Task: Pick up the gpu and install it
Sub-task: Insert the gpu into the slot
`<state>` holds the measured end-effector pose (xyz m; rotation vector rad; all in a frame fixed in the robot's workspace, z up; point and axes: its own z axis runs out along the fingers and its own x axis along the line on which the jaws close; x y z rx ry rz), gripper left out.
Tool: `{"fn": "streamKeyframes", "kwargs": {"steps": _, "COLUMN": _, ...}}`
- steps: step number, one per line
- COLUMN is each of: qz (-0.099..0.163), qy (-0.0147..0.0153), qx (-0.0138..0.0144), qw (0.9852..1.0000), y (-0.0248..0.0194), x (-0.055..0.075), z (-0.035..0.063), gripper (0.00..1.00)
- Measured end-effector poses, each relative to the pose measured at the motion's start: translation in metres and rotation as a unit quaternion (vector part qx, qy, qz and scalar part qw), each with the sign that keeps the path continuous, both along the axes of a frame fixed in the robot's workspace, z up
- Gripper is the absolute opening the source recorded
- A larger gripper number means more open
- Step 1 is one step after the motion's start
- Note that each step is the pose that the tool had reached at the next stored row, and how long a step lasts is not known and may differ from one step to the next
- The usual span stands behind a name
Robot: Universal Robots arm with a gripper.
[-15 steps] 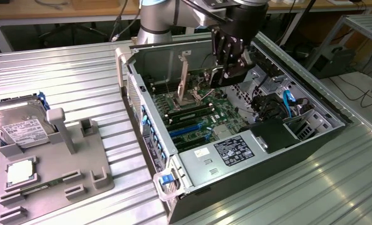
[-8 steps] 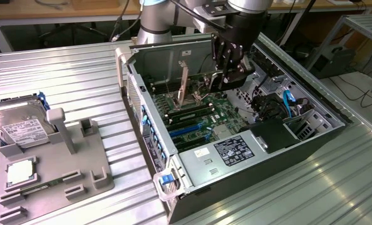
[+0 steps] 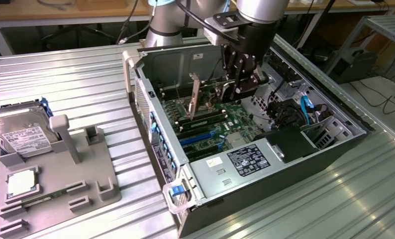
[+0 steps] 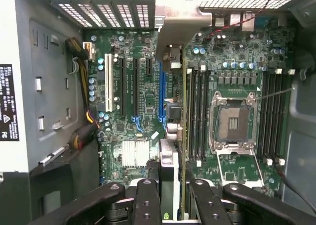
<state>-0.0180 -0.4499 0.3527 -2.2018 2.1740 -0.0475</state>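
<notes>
**GPU pinched on edge inside the open case**

Containers. The computer case (image 3: 277,189) lies open on the ribbed metal table (image 3: 78,84), filling the centre to 3 o'clock of the exterior view. Inside it are the motherboard (image 4: 143,86), memory sticks (image 4: 197,111), an open CPU socket (image 4: 233,121), blue cables (image 3: 306,107) toward 2 o'clock, and a labelled power supply (image 3: 241,162) at the 6 o'clock end. The gripper (image 3: 241,92) (image 4: 174,205) is down in the case near 12 o'clock. Its fingers (image 4: 148,200) press on both faces of the gpu (image 3: 195,97) (image 4: 168,168). The card stands upright on edge over the expansion slots, just beside the memory sticks, with its silver bracket toward the slotted case wall.

At 8 o'clock a grey holder (image 3: 58,179) carries a hard drive (image 3: 22,134) at its 11 o'clock corner and a CPU chip (image 3: 22,183) near 7 o'clock.

Hidden. The card's lower edge is masked, so I cannot tell whether it touches a slot. The wrist view shows the card edge-on, so its cooler face is unreadable. The arm is cut off at 12 o'clock and the hard drive at 9 o'clock.
</notes>
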Motion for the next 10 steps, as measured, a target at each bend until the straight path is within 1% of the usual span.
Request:
{"fn": "streamKeyframes", "kwargs": {"steps": 5, "qz": -0.017, "qy": 0.0000, "qx": -0.0001, "qw": 0.9999, "y": 0.0011, "x": -0.001, "z": -0.0082, "gripper": 0.28}}
{"fn": "streamKeyframes", "kwargs": {"steps": 10, "qz": -0.034, "qy": 0.0000, "qx": -0.0003, "qw": 0.9994, "y": 0.0016, "x": -0.003, "z": -0.0155, "gripper": 0.28}}
